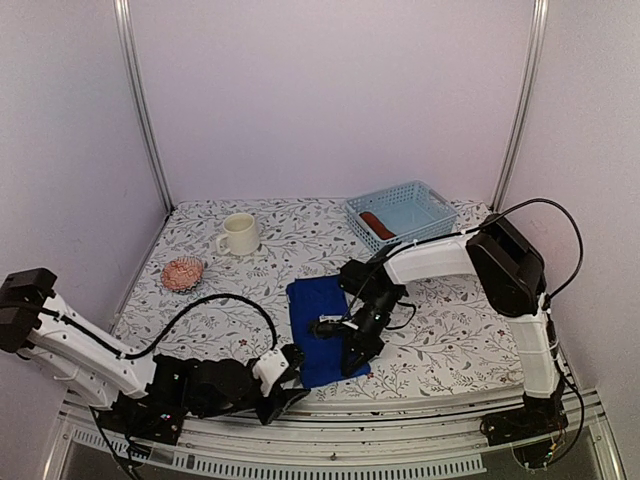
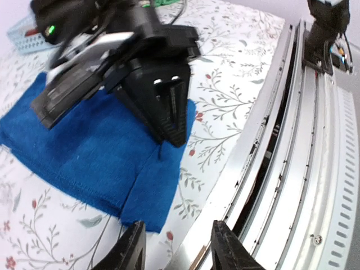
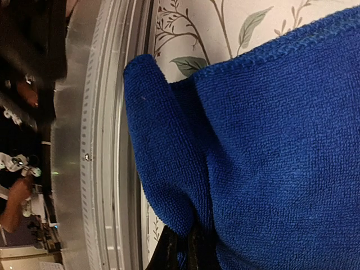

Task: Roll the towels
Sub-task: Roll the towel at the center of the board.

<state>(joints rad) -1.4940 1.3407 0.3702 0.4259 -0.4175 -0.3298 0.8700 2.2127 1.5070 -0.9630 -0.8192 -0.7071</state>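
A royal-blue towel (image 1: 315, 310) lies spread on the flowered table, its near edge by the front rail. My right gripper (image 1: 352, 366) reaches down onto that near edge and is shut on a pinched fold of the blue towel (image 3: 270, 140), with cloth bunched over the right gripper's (image 3: 188, 247) dark tips. In the left wrist view the right gripper (image 2: 169, 121) stands on the blue towel (image 2: 84, 152). My left gripper (image 2: 175, 228) is open and empty just off the towel's near corner, low over the front rail, as the top view also shows the left gripper (image 1: 290, 380). A rust-brown towel (image 1: 377, 224) lies rolled in the basket.
The pale blue lattice basket (image 1: 430, 200) stands at the back right. A cream mug (image 1: 239, 234) is at the back left, with an orange white-patterned bundle (image 1: 183, 272) in front of it. The metal front rail (image 2: 292, 169) runs just beside the left gripper.
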